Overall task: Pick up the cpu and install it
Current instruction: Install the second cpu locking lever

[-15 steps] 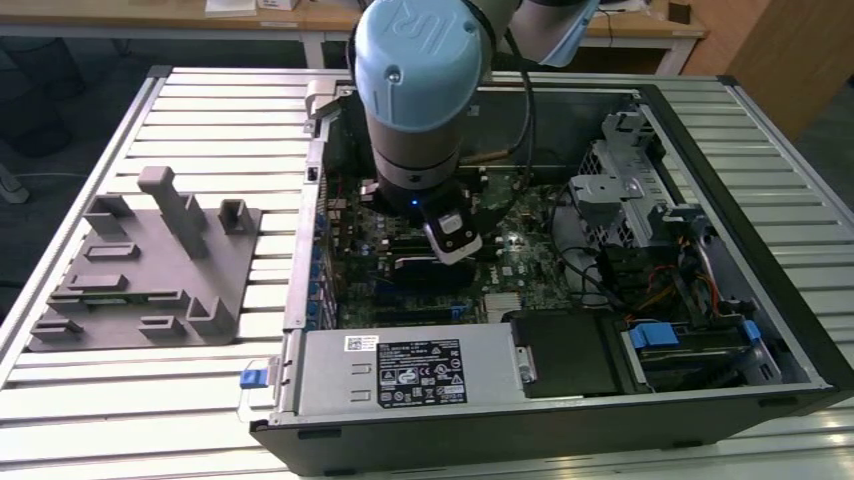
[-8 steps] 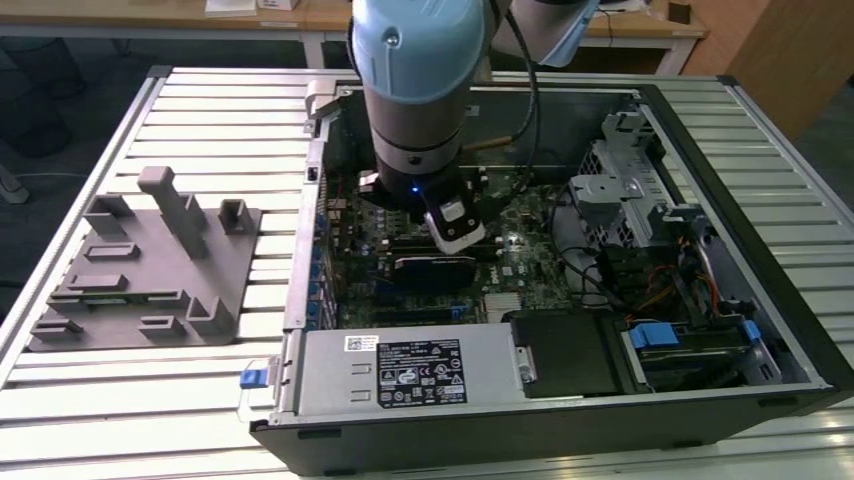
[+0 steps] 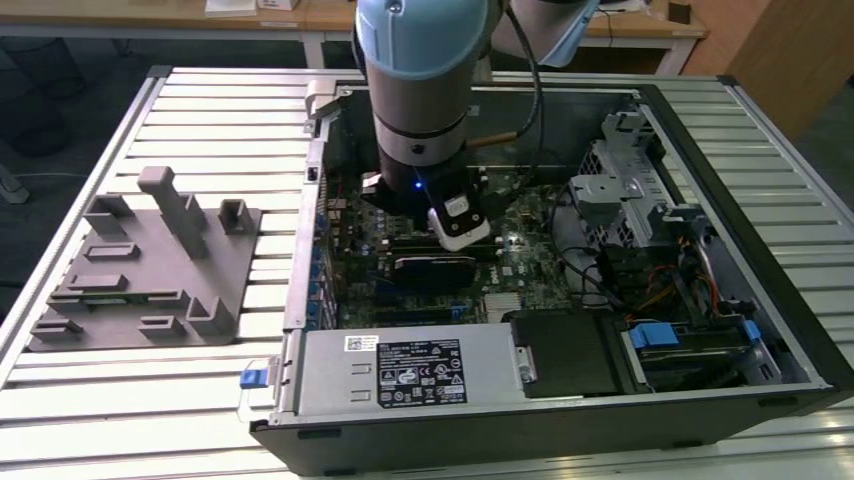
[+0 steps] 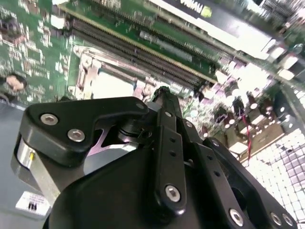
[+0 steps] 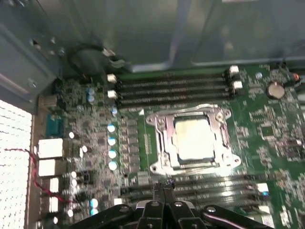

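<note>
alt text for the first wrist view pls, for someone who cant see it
A pale silvery cpu sits inside the metal socket frame on a green motherboard, seen from close above. The gripper hangs beside the socket with its dark fingers pressed together and nothing between them. Rows of black memory slots run on either side of the socket.

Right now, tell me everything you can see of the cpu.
The cpu is a flat, pale silvery square, lying level inside its metal socket frame on the green motherboard, between two banks of dark memory slots. In the first wrist view its top glares bright and looks bare, with nothing resting on it. The gripper hangs apart from it, fingers together, holding nothing. The second wrist view shows the cpu partly behind the gripper linkage.
</note>
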Motion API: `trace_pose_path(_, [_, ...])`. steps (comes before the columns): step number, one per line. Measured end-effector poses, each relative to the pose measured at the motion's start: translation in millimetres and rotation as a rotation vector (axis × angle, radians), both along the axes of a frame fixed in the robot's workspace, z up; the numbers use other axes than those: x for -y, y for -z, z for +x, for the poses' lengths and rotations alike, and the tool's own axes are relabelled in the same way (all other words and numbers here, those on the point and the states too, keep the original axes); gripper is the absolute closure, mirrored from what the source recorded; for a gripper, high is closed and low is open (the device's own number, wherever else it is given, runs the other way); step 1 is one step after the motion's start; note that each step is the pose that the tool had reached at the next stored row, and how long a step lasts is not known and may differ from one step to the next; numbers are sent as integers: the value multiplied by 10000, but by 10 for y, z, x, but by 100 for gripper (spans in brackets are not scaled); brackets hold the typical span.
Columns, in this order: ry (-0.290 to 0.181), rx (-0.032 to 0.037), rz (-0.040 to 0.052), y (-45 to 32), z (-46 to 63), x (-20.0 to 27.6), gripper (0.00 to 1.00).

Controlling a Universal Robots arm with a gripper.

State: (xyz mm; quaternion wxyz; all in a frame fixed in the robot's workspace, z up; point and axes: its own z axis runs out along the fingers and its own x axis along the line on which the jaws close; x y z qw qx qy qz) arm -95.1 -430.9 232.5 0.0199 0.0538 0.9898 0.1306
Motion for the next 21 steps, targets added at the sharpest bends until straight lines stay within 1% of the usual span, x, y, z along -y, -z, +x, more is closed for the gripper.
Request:
trace_pose_path(1, [15,0,-51,0,15,-1,89])
trace_pose_path(3, [30,0,-118,0,53,-5,89])
trace_pose_path(6, [33,-2,-174,2,116,-23,89])
trace_pose_path(8, [32,-5,-204,4,154,-55,89])
trace_pose_path(10, [32,-9,-229,9,189,-96,89])
trace_pose_path(14, [33,-15,-316,17,257,-179,89])
trace_pose_path(15, [33,-17,-355,20,281,-215,89])
trace_pose_path(18, [32,-20,-425,27,324,-294,89])
trace_pose_path(21, [32,-22,-510,34,360,-382,89])
